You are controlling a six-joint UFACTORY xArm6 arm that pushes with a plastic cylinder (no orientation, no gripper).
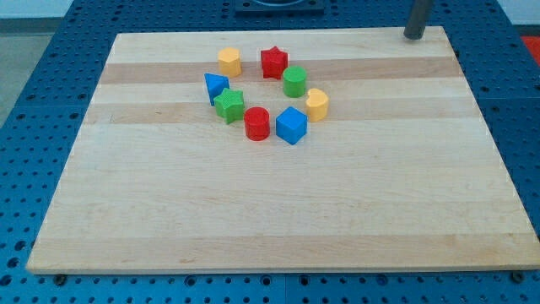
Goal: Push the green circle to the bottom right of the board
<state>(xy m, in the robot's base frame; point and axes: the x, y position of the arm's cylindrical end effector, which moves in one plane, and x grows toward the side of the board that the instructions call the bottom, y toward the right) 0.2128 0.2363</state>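
The green circle (294, 82) stands on the wooden board (278, 211) in a ring of blocks at the view's upper middle. My tip (413, 35) is at the board's top right edge, far to the right of and above the green circle, touching no block. Around the ring are a red star (273, 62), a yellow hexagon (229, 61), a blue triangle (216, 87), a green star (229, 105), a red circle (257, 123), a blue cube (291, 125) and a yellow heart (317, 104).
The board lies on a blue perforated table (51, 101). The yellow heart sits close to the green circle's lower right, and the red star close to its upper left.
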